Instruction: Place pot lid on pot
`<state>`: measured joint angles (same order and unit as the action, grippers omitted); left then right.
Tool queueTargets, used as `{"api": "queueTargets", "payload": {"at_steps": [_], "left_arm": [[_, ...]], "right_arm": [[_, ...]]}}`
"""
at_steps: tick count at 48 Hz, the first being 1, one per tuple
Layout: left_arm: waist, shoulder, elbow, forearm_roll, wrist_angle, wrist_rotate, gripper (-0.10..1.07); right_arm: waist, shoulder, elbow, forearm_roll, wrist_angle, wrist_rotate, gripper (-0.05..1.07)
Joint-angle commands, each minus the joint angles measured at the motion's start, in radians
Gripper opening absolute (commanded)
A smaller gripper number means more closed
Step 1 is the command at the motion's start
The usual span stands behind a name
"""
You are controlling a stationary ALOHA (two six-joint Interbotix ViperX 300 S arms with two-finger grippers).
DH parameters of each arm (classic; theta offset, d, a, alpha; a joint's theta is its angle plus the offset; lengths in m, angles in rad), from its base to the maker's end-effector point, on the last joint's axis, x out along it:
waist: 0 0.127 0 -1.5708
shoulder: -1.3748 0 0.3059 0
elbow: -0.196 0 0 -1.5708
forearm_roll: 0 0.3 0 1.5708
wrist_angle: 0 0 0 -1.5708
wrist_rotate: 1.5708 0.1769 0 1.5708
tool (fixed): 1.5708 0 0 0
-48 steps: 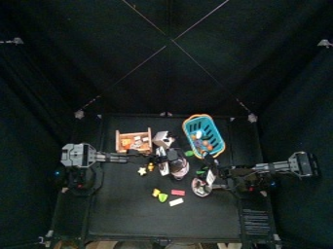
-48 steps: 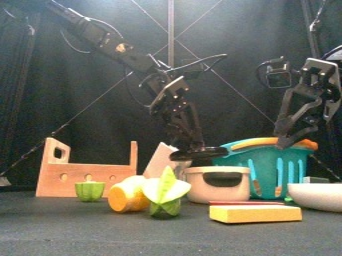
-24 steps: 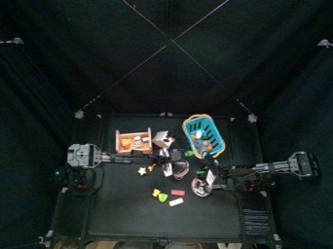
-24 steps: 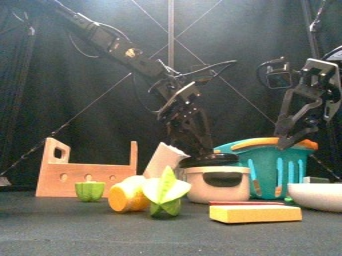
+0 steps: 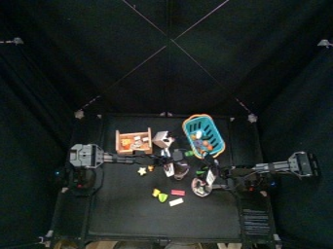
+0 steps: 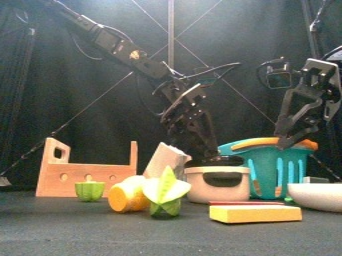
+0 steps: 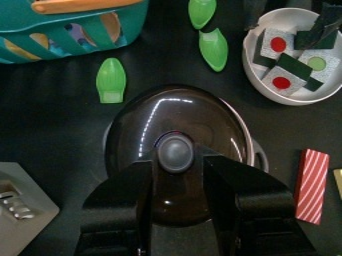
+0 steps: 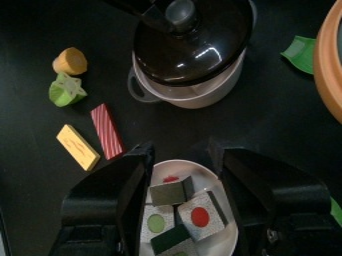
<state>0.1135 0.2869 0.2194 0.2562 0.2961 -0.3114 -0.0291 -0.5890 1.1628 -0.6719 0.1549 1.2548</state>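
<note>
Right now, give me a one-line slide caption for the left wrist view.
Left end effector closed on the knob of the dark lid resting on the pot.

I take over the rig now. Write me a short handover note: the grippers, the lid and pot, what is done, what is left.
Left gripper: fingers closed on the knob of the pot lid, holding it.
Right gripper: open, empty, resting above a white bowl of blocks.
Lid sits on the pot, slightly askew in the right wrist view.
Done: lid brought onto the pot, still held.
Left: check seating, release the lid, withdraw the left arm.
</note>
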Motion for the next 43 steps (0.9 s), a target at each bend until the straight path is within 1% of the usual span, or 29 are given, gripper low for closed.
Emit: {"api": "queueTargets", "payload": {"at_steps": [1, 15, 43], "left_arm": [[-0.003, -0.012, -0.029, -0.002, -0.002, 0.000, 0.62], [-0.015, -0.012, -0.029, -0.003, 0.003, 0.000, 0.62], [-0.015, 0.014, -0.046, -0.009, 0.006, 0.000, 0.62]], "right_arm": [[-0.002, -0.005, -0.009, 0.000, -0.005, 0.000, 0.83], [-0.002, -0.003, -0.009, 0.002, -0.005, 0.000, 0.83], [0.000, -0.003, -0.009, 0.000, -0.005, 0.000, 0.83]]}}
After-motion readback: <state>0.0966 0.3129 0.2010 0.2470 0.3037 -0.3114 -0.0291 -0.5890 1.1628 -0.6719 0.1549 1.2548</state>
